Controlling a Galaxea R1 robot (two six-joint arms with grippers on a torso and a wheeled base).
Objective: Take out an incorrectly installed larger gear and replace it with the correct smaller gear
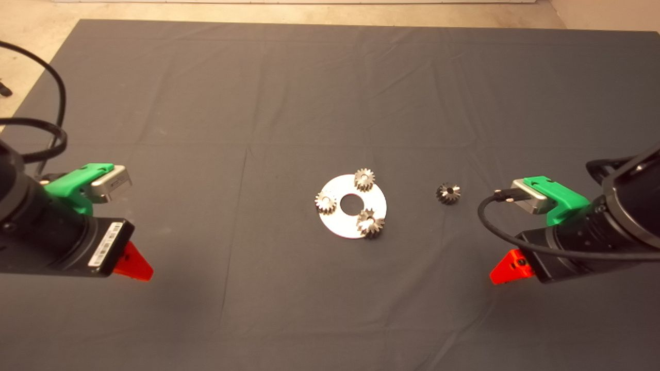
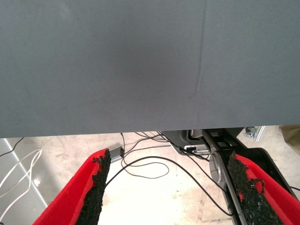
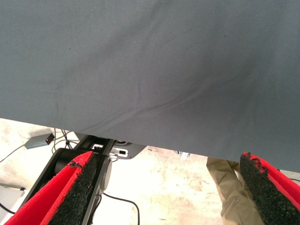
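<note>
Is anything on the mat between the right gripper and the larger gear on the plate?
Yes. The smaller gear lies loose on the mat between the open right gripper and the round plate. The larger gear sits on the plate's near edge.

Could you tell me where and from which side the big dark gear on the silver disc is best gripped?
I would come straight down on the larger dark grey steel gear and pinch across its toothed rim. It sits flat on the round silver plate, bore up, at the near right edge, so the open right gripper seems closest.
</note>
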